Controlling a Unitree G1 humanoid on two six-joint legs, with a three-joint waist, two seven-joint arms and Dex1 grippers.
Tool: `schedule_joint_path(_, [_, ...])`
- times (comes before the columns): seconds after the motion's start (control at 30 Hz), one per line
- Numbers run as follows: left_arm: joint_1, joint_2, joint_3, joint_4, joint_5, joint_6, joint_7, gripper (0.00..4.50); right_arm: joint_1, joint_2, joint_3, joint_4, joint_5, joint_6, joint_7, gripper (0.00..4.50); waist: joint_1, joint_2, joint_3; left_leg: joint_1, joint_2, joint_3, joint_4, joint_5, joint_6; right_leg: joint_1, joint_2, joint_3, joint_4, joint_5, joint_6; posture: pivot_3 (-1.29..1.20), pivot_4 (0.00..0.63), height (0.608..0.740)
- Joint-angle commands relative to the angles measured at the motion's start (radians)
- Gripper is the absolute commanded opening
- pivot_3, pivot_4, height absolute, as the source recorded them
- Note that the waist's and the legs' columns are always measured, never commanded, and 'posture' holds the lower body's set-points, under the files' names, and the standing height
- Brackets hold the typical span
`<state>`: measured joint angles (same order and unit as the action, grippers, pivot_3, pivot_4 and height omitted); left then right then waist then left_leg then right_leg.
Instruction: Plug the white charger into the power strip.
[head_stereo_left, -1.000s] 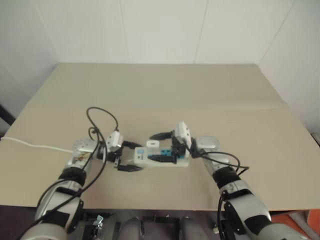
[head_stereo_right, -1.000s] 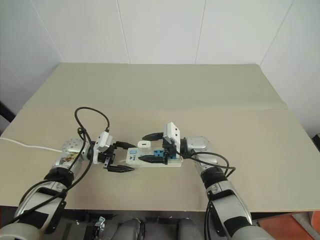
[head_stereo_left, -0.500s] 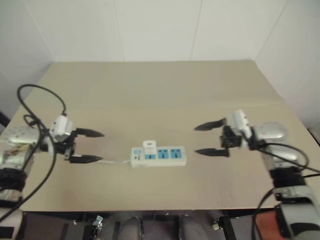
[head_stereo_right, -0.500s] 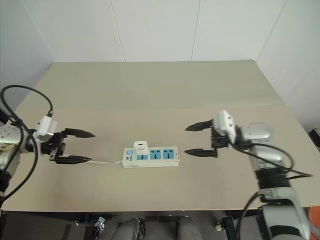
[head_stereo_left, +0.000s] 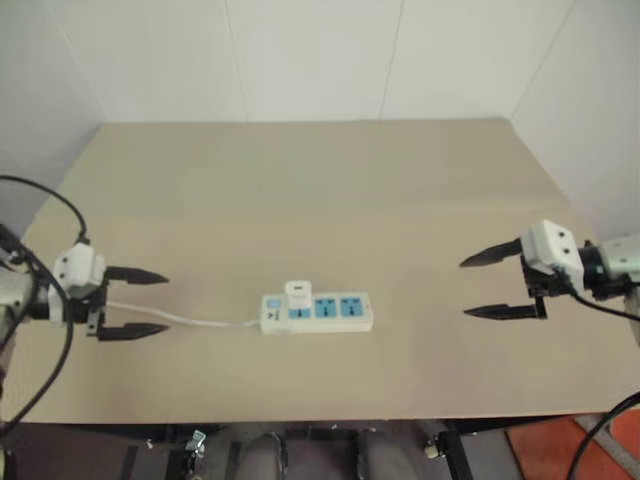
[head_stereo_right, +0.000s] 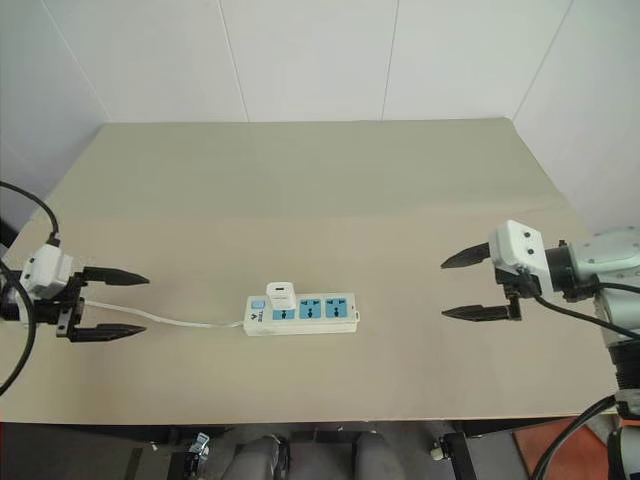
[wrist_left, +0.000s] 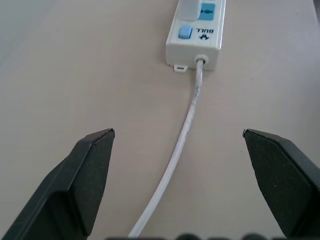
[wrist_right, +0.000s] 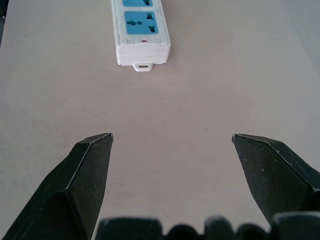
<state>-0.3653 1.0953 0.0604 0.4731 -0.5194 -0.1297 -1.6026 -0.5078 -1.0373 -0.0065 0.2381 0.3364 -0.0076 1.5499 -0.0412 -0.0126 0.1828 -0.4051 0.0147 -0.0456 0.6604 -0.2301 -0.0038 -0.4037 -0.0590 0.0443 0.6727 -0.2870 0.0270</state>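
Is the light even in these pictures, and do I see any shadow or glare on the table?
Eye views: soft, even light, no glare on the table; only a faint shadow beside the power strip. Left wrist view: the cord and strip end are clear, the left claw fingertips dark. Right wrist view: a faint shadow under the strip end.

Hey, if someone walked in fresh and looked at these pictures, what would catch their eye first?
Probably the long white plastic power strip with blue-faced sockets, lying mid-table on the beige table, with the small white rounded charger standing in its socket nearest the switch end. Next, the two grippers: the left gripper and the right gripper hang open far out to either side, both pointing inward at the strip.
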Motion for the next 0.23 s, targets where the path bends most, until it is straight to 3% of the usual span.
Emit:
schedule_joint_path(0.03, [-0.005, 0.004, 0.057, -0.046, -0.006, 0.037, 0.004, 4.49, 0.010, -0.021, -0.038, -0.049, 0.023, 0.022, 0.008, 4.50, 0.000, 0.000, 0.000, 0.000, 0.000, 0.000, 0.000, 0.000, 0.000, 0.000, 0.000, 0.000, 0.000, 0.000, 0.000, 0.00, 0.150, 0.740])
schedule_joint_path(0.23, [-0.022, -0.005, 0.072, -0.057, 0.016, 0.064, 0.000, 4.49, 0.020, -0.020, -0.048, -0.060, 0.021, 0.032, -0.005, 4.50, -0.001, 0.000, 0.000, 0.000, 0.000, 0.000, 0.000, 0.000, 0.000, 0.000, 0.000, 0.000, 0.000, 0.000, 0.000, 0.00, 0.150, 0.740])
